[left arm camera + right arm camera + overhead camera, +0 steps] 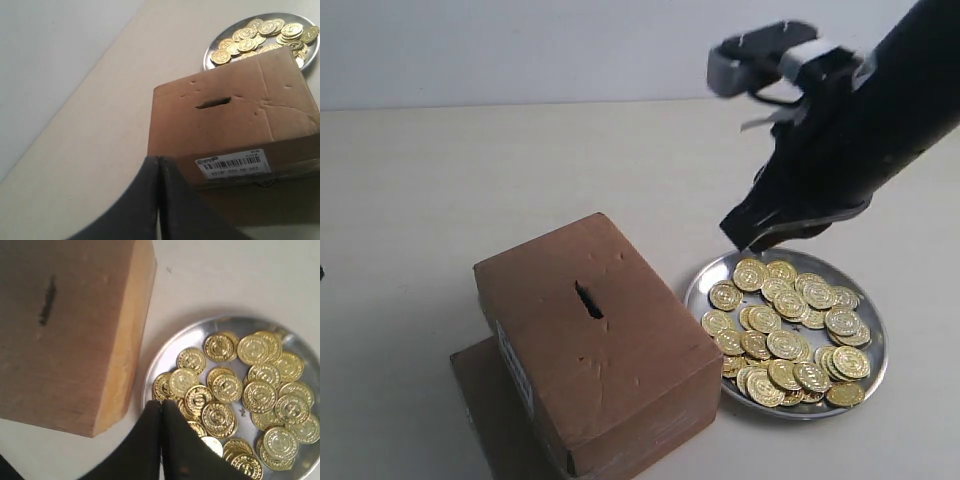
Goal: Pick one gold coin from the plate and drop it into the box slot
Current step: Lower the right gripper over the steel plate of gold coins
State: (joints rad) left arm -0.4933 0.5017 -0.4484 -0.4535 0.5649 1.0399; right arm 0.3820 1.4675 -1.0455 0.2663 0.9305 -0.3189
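The right gripper (161,407) is hanging clenched over the plate (235,326). Only its own wrist view is showing the left gripper (158,161), seemingly clenched too.

Ext. cam: high, angled down on counter (470,170), mid-range. L wrist cam looks low across box (240,125) toward plate (214,47); R wrist cam sits close above plate, facing down. All three share box, slot (212,103), plate.

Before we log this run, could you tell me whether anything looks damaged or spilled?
Only the box stands out: its top is dented around the ragged-edged slot. The coins all lie inside the plate; none are spilled.
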